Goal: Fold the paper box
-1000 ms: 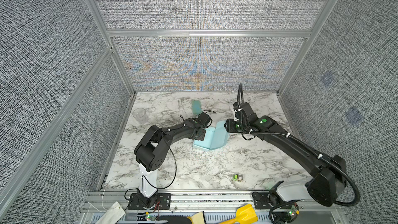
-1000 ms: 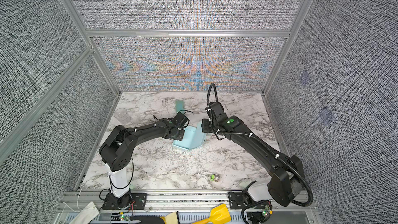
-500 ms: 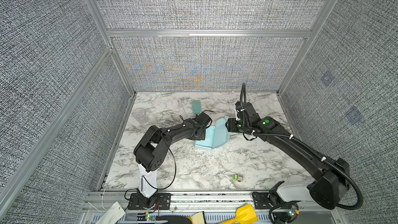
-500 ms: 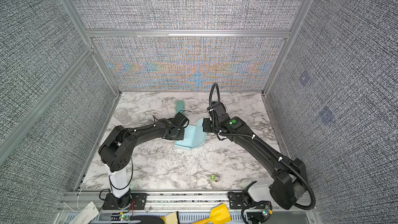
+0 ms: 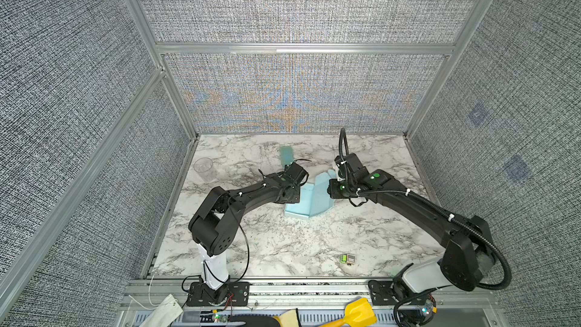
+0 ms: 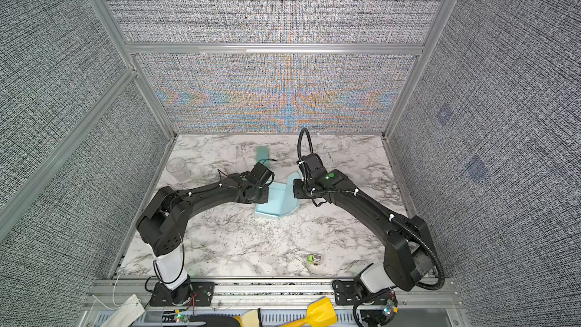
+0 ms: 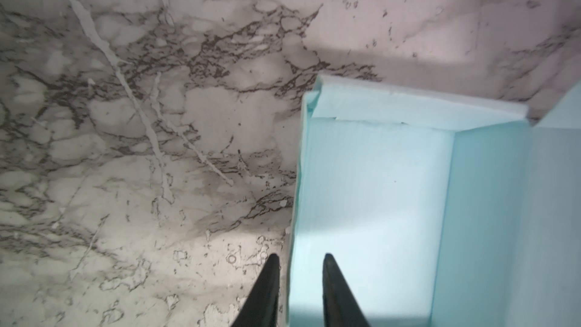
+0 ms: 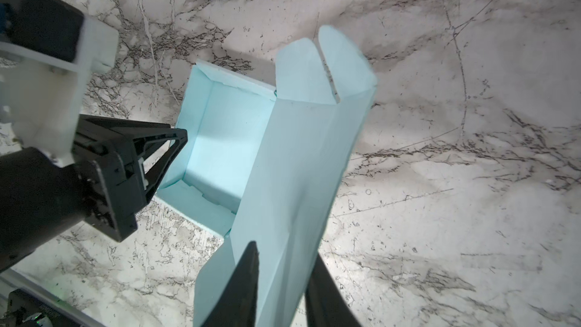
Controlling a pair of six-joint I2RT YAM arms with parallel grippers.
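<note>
Mid tabletop [image 5: 283, 240], right gripper [image 8: 283, 256] closes around the paper box's lid edge, not yet pinching; left gripper [image 7: 300, 256] sits apart around a wall

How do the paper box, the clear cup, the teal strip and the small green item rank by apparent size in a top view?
1. paper box, clearly largest.
2. clear cup.
3. teal strip, only slightly smaller than the cup, so this pair is unsure.
4. small green item, smallest.

Right tool [image 8: 283, 256] astride the paper box [image 8: 301, 158] (flap raised)
</note>
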